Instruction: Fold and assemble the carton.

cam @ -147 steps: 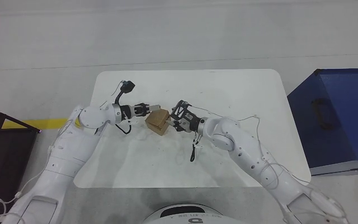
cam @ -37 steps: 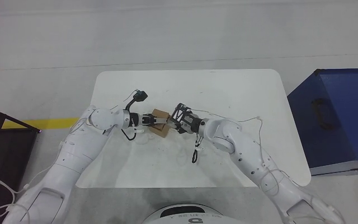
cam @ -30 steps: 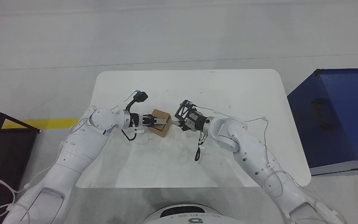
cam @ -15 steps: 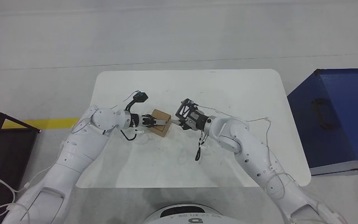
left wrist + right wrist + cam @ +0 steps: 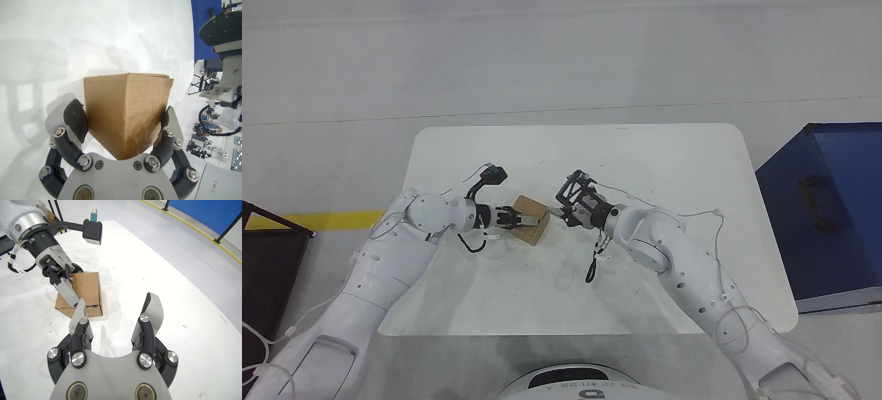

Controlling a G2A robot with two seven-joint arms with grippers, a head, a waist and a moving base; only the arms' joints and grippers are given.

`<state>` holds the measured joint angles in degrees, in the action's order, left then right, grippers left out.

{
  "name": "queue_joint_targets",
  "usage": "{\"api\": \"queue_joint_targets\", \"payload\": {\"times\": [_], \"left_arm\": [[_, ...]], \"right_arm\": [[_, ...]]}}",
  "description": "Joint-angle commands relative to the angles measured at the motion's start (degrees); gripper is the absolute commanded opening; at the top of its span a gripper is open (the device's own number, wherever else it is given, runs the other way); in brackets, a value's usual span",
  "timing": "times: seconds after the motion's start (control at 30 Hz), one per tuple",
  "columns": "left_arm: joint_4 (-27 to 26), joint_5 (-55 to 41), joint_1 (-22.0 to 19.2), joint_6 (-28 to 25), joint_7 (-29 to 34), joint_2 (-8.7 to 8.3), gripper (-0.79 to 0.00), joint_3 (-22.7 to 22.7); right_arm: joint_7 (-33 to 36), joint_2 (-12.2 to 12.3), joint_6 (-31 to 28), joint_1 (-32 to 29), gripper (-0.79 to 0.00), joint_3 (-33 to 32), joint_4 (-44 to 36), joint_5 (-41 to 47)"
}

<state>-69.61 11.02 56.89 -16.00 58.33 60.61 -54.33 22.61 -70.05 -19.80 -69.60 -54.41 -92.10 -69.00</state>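
A small brown carton (image 5: 530, 221) rests on the white table (image 5: 662, 160), its flaps folded shut. My left gripper (image 5: 512, 217) is open around it. In the left wrist view the carton (image 5: 126, 102) sits corner-first between the black pads (image 5: 75, 117) of the left gripper (image 5: 122, 121). My right gripper (image 5: 563, 204) stands open just right of the carton, not touching it. In the right wrist view the right gripper (image 5: 115, 302) holds nothing, with the carton (image 5: 88, 289) and left gripper (image 5: 77, 286) beyond it.
A blue bin (image 5: 832, 220) stands off the table's right edge and a black frame (image 5: 262, 260) at the left. A loose cable (image 5: 592, 265) hangs from the right forearm onto the table. Bare tabletop lies behind and in front of the carton.
The right gripper has let go of the carton's right side and drawn back a little. The left gripper has moved down around the carton, which now lies flatter on the table.
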Motion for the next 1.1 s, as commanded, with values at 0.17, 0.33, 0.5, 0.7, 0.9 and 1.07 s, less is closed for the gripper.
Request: {"api": "queue_joint_targets", "payload": {"times": [0.17, 0.33, 0.5, 0.7, 0.9, 1.07], "left_arm": [[-0.5, -1.8, 0.3, -0.4, 0.6, 0.07, 0.0, 0.0], [-3.3, -8.4, 1.3, -7.1, 1.3, -0.2, 0.0, -2.0], [-5.5, -11.2, 4.8, -10.9, 1.8, -2.19, 0.0, -8.9], [-10.6, -13.1, 14.8, -12.1, 0.4, -5.67, 0.0, -22.9], [-17.8, -15.6, 26.9, -12.3, -2.3, -7.64, 0.0, -34.2], [-21.9, -16.8, 34.2, -11.8, -4.8, -8.12, 0.0, -38.8]], "right_arm": [[-0.4, 0.1, 0.2, -1.1, -0.222, -0.6, -0.7, 0.3], [-1.6, 0.4, -0.2, -3.0, -0.28, -2.6, -2.9, 1.9], [-1.6, 1.0, -2.2, -4.9, -0.785, -4.6, -5.9, 3.2], [0.6, 1.0, -3.7, -4.5, -0.785, -3.6, -6.8, 3.1], [2.6, 0.1, -4.1, -1.8, -0.785, 0.2, -2.7, 4.0], [3.8, -0.6, -3.8, 0.3, -0.785, 3.4, -1.0, 0.8]]}}
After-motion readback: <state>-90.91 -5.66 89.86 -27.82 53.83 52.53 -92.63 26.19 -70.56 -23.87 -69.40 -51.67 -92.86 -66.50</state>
